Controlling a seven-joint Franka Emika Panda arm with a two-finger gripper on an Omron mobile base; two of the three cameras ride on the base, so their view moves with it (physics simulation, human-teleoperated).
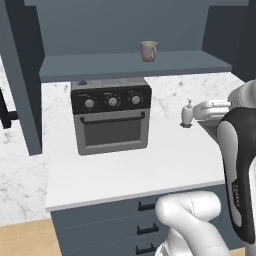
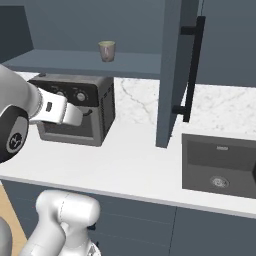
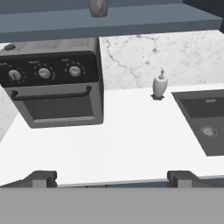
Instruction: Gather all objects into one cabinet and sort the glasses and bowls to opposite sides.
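The beige mug [image 1: 149, 50] is standing upright on the bottom board of the open cabinet [image 1: 135, 66], toward the 1 o'clock side above the toaster oven [image 1: 111, 116]. Judging by this, one cup is already sitting inside, while the bowl and the other two cups are waiting somewhere outside these frames, so most of the gathering and all the sorting are remaining. The tool [image 3: 112, 178] is hovering over the white surface [image 3: 131, 144] with its tips spread apart, carrying nothing.
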